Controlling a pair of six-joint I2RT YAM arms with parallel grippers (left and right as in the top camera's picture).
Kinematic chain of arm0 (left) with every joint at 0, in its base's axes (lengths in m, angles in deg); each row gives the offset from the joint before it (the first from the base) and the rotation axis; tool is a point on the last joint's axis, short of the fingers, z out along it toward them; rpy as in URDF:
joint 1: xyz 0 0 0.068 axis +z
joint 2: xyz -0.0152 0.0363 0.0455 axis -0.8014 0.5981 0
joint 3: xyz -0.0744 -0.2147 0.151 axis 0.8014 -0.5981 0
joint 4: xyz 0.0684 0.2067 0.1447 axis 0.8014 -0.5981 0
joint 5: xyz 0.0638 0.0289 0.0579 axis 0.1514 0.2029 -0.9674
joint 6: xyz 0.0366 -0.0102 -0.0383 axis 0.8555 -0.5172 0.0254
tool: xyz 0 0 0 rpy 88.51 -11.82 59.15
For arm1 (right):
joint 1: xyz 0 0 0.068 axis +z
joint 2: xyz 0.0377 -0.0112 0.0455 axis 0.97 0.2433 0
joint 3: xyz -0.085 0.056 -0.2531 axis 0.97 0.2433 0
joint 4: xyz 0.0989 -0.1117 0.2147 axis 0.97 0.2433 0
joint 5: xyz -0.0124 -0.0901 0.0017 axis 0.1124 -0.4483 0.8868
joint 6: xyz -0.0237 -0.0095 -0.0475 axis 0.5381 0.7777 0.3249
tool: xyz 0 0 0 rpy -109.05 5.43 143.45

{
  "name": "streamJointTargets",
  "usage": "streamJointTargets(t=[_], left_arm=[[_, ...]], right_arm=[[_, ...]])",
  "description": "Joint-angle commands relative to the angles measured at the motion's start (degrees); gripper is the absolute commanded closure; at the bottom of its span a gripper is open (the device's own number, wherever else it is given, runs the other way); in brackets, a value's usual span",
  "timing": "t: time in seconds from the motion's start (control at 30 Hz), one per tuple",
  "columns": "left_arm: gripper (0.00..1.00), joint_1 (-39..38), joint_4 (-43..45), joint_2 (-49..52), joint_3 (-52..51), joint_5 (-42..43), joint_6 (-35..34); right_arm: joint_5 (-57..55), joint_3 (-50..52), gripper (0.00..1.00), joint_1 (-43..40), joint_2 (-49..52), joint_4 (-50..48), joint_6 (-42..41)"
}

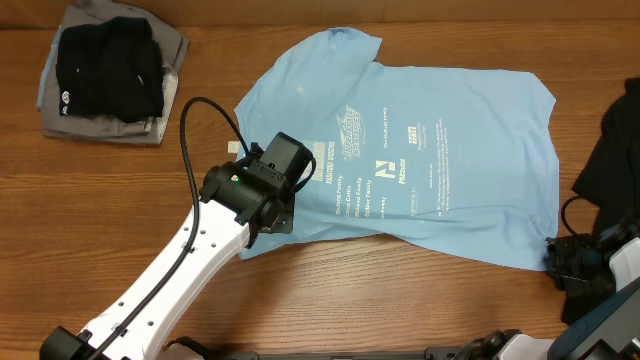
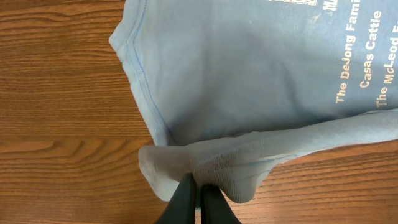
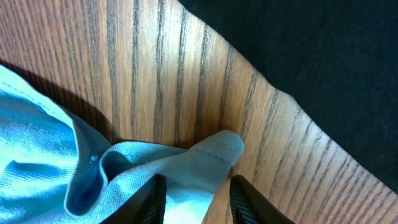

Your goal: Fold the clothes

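Note:
The light blue T-shirt (image 1: 430, 150) lies spread on the wooden table (image 1: 400, 300), small white logos facing up. My left gripper (image 2: 199, 190) is shut on the shirt's near-left hem corner (image 2: 205, 163), which is bunched and raised well off the wood. In the overhead view that arm (image 1: 240, 195) covers the same corner. My right gripper (image 3: 198, 186) is at the shirt's near-right corner (image 3: 208, 154). Its jaws stand apart, with the fabric lying between the two fingers. Overhead, the right gripper (image 1: 555, 262) sits at the shirt's lower right edge.
A stack of folded black and grey garments (image 1: 110, 70) sits at the far left. A large dark garment (image 1: 615, 150) lies at the right edge, close behind my right gripper, and fills the top right of the right wrist view (image 3: 323, 50).

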Motion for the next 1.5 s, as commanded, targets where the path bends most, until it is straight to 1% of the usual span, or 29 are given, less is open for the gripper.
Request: streamJointTargets(t=[0.0,0.07,0.17,0.3,0.4,0.47,0.67,0.73,0.8,0.83,0.97,1.03,1.17,1.3,1.4,1.47], left_arm=[[0.96,0.15,-0.17,-0.85,-0.09,-1.01,1.25],[0.96,0.15,-0.33,-0.85,-0.09,-1.01,1.25],[0.96,0.15,-0.35,-0.85,-0.09,-1.03,1.62],[0.96,0.09,-0.72,-1.07,0.00,-0.76,3.65],[0.96,0.09,-2.80,-1.84,0.83,0.81,3.52],[0.96,0.02,-3.78,-2.86,1.36,2.10,3.45],[0.96,-2.36,-5.46,-8.07,3.15,2.03,3.17],[0.96,-3.52,-5.44,-10.03,4.00,1.27,2.40],[0.96,-4.04,-4.76,-11.85,5.20,-1.49,-0.02],[0.96,-4.04,-4.17,-12.28,5.70,-2.21,-0.11],[0.96,-3.61,-0.20,-12.41,7.32,-5.77,2.19],[0.96,-3.13,1.57,-11.80,7.32,-6.08,3.26],[0.96,-2.01,2.91,-8.81,7.30,-6.10,3.85],[0.96,-1.66,4.37,-4.22,7.30,-7.80,5.14],[0.96,-1.66,6.38,-1.14,7.30,-10.60,5.16],[0.96,-1.51,8.44,0.90,7.30,-11.67,5.88]], right_arm=[[0.37,1.44,0.69,-0.13,0.68,-1.25,-0.04],[0.37,1.70,0.78,-0.15,0.68,-1.40,-0.28],[0.42,1.60,0.96,-0.15,0.66,-1.42,-1.09],[1.60,0.13,0.96,-0.15,0.48,-0.02,-1.75],[1.64,-2.36,0.96,-0.15,-0.74,3.10,-1.77],[1.62,-4.15,0.96,-0.15,-2.16,5.22,-1.77],[1.68,-7.43,0.96,-0.13,-8.31,9.66,-1.77],[2.91,-7.56,0.96,-0.13,-10.78,9.90,-1.73],[4.83,-7.67,0.96,-0.09,-12.76,9.77,-1.55],[5.99,-7.69,0.96,-0.09,-13.55,9.46,-1.55],[12.02,-7.72,0.96,0.17,-15.21,5.79,-1.55],[13.46,-7.72,0.96,1.22,-15.10,3.52,-1.62],[13.40,-7.72,0.96,4.98,-14.93,-1.86,-3.63],[13.33,-7.72,0.96,10.14,-14.86,-11.10,-4.85],[9.38,-7.72,0.96,14.12,-14.16,-16.55,-7.39],[6.64,-7.72,0.96,16.59,-13.14,-20.11,-7.56]])
